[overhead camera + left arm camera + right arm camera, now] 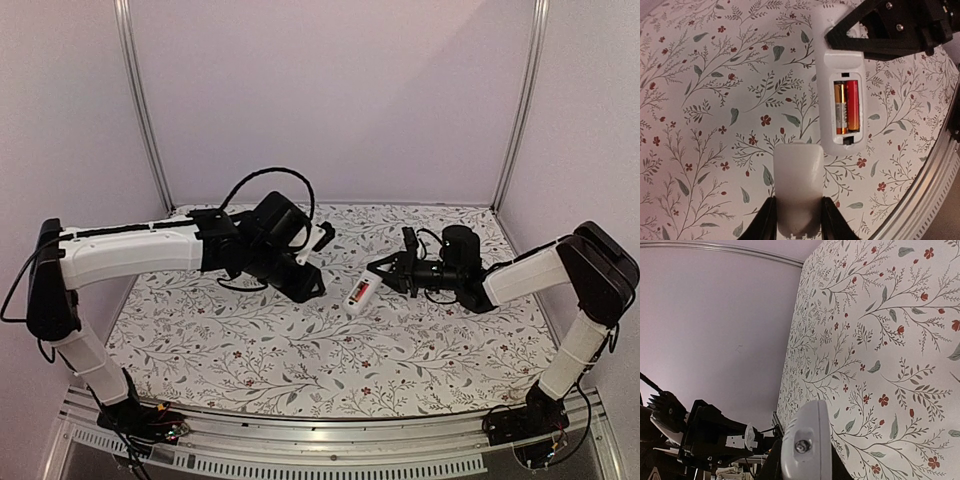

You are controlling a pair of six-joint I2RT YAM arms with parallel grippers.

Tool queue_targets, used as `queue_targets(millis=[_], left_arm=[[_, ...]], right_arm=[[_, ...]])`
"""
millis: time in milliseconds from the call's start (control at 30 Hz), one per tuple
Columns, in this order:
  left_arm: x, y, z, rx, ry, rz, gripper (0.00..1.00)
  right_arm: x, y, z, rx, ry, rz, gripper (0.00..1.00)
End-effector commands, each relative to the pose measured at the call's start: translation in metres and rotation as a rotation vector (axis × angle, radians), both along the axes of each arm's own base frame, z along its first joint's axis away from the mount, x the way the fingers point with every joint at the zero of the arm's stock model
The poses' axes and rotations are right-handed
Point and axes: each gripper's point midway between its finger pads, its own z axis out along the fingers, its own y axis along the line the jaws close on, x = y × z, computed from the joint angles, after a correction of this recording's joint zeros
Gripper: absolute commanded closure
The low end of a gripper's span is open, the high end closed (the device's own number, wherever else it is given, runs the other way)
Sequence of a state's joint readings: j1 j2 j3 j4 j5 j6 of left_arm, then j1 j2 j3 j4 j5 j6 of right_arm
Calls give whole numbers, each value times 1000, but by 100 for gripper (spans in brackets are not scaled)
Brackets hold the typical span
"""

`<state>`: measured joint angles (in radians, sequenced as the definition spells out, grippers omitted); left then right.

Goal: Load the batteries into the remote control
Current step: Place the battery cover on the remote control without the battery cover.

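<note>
The white remote control point(361, 292) is held tilted over the table's middle, back side up. In the left wrist view its battery recess point(846, 107) is open, with a dark, orange-marked battery point(840, 109) and a red battery point(852, 104) lying side by side inside. My right gripper point(386, 269) is shut on the remote's far end point(840, 45). In the right wrist view the remote point(807, 440) shows end-on between the fingers. My left gripper point(316, 243) is shut on a white battery cover point(797, 175), held just short of the remote's open end.
A floral cloth point(250, 340) covers the table. An aluminium rail point(922, 197) runs along the table edge. Pale walls with metal posts point(140, 100) enclose the back and sides. A black cable point(262, 176) loops above the left wrist.
</note>
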<state>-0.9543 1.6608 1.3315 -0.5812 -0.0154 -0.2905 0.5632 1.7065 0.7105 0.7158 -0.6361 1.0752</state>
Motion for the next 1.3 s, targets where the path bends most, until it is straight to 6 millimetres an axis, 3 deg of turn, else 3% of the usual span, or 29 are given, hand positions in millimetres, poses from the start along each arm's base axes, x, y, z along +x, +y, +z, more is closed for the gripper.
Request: queue_targets(millis=[0,133,400,1267], left_arm=[[-16,-25,22,-81,0,-98,71],[-23,-37,27,-90,-11,-147,71],[-24,-47,18,-53,-6,-174,71],[-12,-59,-14,86,28,-150,71]], right_arm=[[1,2,9,60,-42,-31,100],[-4,8,13,92,-48,-18,100],[-10,18,12,116,-36,1,100],[-14,19,17,72,-68,-22,100]])
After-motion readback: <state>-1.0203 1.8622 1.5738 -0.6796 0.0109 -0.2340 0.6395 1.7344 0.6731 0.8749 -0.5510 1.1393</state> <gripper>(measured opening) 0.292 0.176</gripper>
